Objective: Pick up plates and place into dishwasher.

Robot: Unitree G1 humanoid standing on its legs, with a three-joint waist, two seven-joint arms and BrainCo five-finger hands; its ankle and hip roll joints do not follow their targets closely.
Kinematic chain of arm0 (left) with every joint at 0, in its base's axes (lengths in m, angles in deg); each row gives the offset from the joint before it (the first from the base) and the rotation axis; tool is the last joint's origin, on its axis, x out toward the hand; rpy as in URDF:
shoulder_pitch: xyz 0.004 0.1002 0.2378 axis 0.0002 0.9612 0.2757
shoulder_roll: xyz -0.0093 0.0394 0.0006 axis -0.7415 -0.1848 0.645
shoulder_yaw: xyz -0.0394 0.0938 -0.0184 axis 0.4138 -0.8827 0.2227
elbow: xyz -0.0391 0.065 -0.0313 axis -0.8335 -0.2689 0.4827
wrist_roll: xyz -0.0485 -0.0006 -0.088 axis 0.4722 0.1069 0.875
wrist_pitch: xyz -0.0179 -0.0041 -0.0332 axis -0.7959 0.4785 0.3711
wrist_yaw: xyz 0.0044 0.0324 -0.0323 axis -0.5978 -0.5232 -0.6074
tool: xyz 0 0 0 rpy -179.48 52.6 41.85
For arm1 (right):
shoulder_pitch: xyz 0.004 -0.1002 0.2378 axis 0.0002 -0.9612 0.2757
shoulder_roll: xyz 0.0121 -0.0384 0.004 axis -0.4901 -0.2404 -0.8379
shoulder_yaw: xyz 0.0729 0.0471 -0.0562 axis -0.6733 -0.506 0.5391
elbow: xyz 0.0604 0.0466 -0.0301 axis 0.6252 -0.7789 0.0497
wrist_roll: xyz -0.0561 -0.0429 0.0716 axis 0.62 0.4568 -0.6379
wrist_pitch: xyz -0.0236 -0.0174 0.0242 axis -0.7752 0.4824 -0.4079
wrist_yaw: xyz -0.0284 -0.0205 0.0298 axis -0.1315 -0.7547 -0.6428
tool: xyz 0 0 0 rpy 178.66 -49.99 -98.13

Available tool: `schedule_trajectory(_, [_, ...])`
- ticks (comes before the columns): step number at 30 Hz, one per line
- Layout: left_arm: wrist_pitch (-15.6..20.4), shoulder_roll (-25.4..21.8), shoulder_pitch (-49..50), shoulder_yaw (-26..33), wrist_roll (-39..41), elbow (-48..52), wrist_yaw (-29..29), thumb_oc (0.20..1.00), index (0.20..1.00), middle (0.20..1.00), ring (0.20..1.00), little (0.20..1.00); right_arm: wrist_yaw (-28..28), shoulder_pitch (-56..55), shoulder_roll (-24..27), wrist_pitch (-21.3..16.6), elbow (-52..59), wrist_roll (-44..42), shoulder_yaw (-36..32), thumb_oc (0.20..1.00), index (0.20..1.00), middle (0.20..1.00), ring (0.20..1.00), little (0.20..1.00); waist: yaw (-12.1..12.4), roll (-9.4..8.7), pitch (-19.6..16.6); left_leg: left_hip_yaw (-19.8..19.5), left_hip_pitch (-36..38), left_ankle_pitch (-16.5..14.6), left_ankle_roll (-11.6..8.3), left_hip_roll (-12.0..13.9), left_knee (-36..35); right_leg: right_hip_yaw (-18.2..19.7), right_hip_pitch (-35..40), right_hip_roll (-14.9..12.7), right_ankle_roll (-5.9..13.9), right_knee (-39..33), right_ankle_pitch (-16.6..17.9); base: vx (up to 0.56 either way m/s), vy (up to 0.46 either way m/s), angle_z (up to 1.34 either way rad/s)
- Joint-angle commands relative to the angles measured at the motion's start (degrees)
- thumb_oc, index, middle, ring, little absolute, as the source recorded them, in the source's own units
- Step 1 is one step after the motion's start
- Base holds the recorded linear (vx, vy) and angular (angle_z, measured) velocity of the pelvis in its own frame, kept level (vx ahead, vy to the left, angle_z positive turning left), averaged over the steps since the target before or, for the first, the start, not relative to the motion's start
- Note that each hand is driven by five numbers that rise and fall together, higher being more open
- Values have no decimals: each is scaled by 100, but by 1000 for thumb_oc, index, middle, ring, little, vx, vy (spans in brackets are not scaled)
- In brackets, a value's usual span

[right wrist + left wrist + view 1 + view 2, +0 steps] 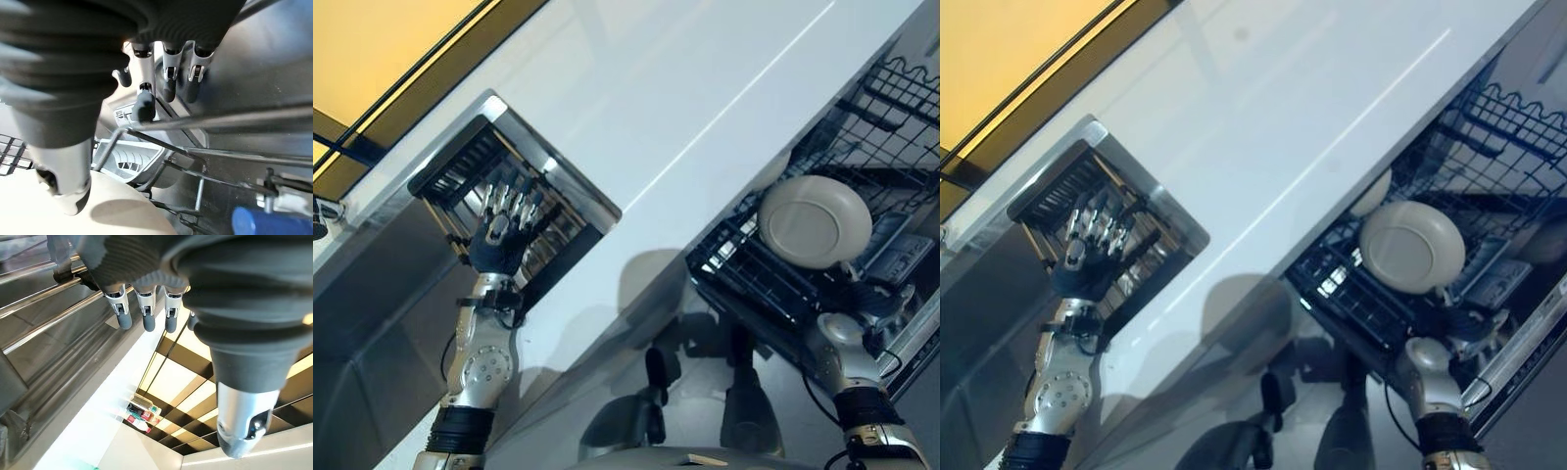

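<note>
A cream plate stands on edge in the dark wire dishwasher rack at the right. In the right wrist view the same plate lies close under the thumb. My right hand reaches into the rack just below the plate, with its fingers spread and empty. Whether the thumb touches the plate I cannot tell. A second pale dish sits behind the plate. My left hand hovers open over the sink at the left, its fingers straight and empty.
A steel sink with a dark slatted rack inside is set into the white counter. The dishwasher's blue-black wire racks stretch to the far right. A grey detergent dispenser sits on the dishwasher door near my right hand.
</note>
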Motion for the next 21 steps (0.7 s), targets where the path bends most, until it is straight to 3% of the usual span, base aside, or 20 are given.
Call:
schedule_trajectory(1, [325,350,-86,-308,159,-458,-236,1000,1000,1000,1000,1000,-132,15,111,54,0,130,-146,1000,1000,1000,1000,1000,-115,-3,150,-149,-439,-1,209,-11,15,236,-298,-270,135,937,-679,0,0,0])
schedule_trajectory(7, [351,363,-80,-349,208,-430,-223,1000,1000,1000,1000,1000,265,51,211,162,-106,26,-107,1000,1000,1000,1000,1000,-125,135,210,-141,-546,33,212,-36,17,278,-443,-294,123,980,-675,-3,19,-1])
schedule_trajectory(21, [389,338,-540,-550,-39,-310,60,1000,1000,1000,1000,1000,3201,799,419,200,-467,-1280,766,1000,1000,1000,1000,1000,18,235,675,-254,-1088,201,206,-38,54,219,-1028,-315,88,1136,-610,-17,-17,-1])
